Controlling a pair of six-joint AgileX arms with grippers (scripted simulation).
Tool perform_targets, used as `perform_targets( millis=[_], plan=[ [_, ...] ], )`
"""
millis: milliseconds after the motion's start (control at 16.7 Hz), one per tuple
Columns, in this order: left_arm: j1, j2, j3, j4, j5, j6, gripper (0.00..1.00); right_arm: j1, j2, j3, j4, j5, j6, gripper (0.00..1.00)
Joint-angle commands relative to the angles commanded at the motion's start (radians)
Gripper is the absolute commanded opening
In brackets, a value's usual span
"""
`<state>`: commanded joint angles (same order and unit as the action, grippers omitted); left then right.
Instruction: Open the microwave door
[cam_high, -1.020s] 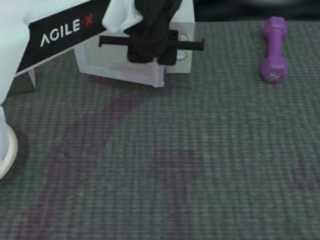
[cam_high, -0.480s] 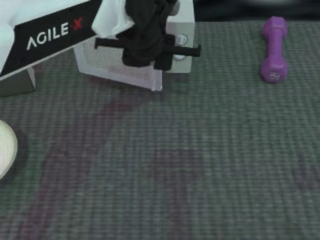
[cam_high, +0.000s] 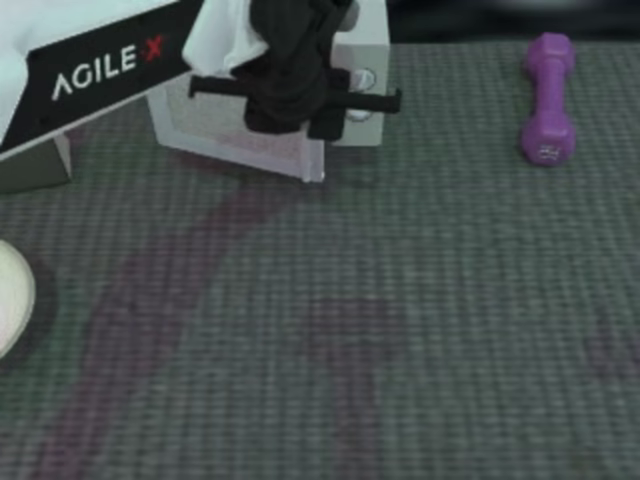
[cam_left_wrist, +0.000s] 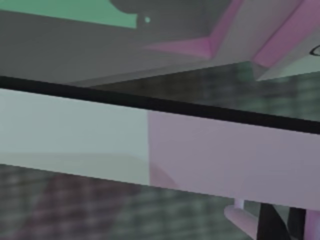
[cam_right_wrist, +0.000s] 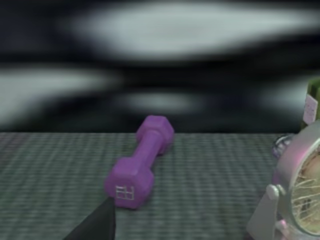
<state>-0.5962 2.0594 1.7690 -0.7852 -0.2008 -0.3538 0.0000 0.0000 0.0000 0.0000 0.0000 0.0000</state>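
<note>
The white microwave stands at the table's far edge, left of the middle, with two round silver knobs on its front. The microwave door, a white panel with a grey speckled window, stands slightly ajar, its free edge swung out toward the front. My left gripper hangs over that free edge. In the left wrist view the door fills the middle, the pale green interior shows behind it, and the left gripper is shut on the door's pale handle.
A purple dumbbell lies at the back right. A pale round object sits at the left edge and a grey-white box behind it. My right gripper is parked near the dumbbell, beside a silver round object.
Over the last second my left arm drew back toward the left and the door's free edge swung out a little. In the last half second nothing moved.
</note>
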Motion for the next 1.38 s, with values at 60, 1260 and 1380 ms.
perform_targets(
  millis=[60,1260,1380],
  plan=[
    [0.0,0.0,0.0,0.0,0.0,0.0,0.0,0.0,0.0,0.0,0.0,0.0,0.0,1.0],
    [0.018,-0.086,-0.128,0.059,0.057,0.106,0.0,0.0,0.0,0.0,0.0,0.0,0.0,1.0],
    [0.02,-0.092,-0.136,0.063,0.061,0.113,0.0,0.0,0.0,0.0,0.0,0.0,0.0,1.0]
  ],
)
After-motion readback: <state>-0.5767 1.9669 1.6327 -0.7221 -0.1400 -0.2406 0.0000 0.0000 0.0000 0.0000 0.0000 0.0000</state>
